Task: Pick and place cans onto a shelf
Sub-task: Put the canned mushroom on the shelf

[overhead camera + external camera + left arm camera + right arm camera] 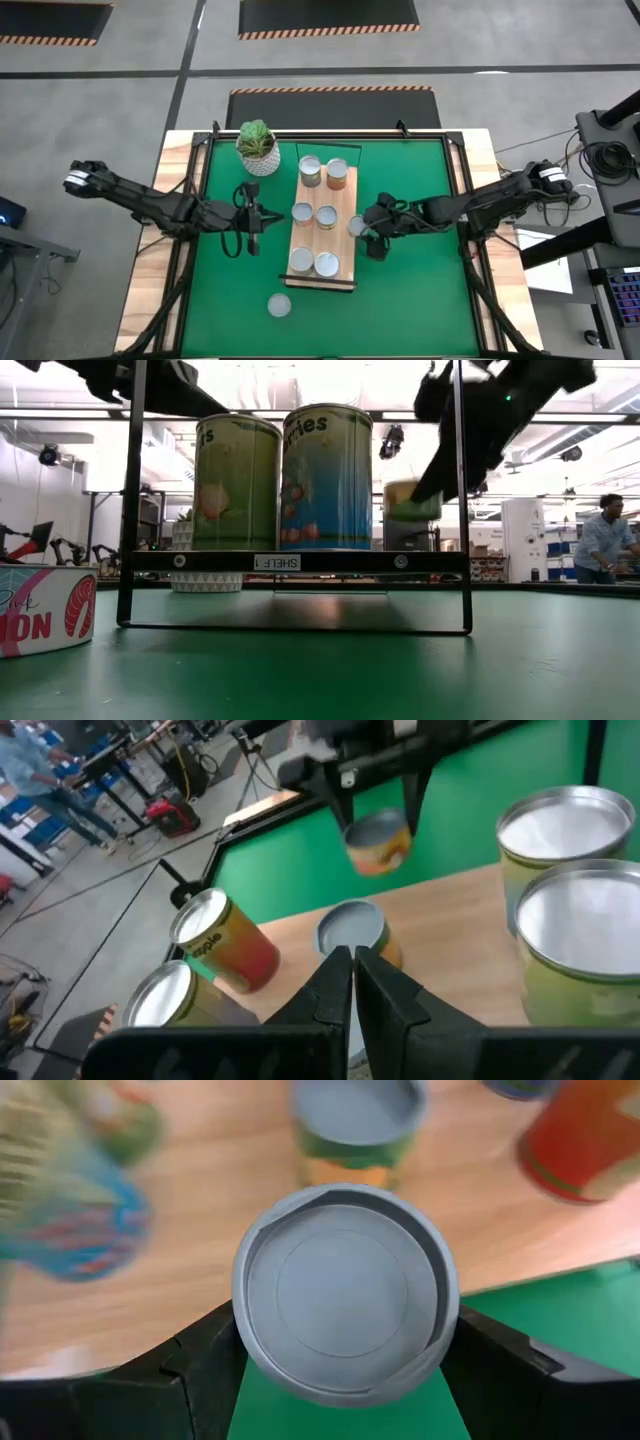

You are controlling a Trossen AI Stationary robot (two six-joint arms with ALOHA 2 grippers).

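The left gripper (252, 243) is just beside the left long side of the shelf (342, 207), its fingers pressed together and holding nothing. Six cans (327, 217) stand on the shelf, and one more can (279, 305) stands on the green mat (410, 290), near the shelf's dark end. The right gripper (366, 233) holds a can (345, 1288) between its fingers at the shelf's right long side.

The cans (314, 263) have dull grey metal tops and glossy printed labels, probably paper. The shelf (343, 208) is pale matt wood with visible grain. The mat (420, 290) looks like smooth matt green cloth. Both grippers' fingers (205, 1370) are dark matt plastic.
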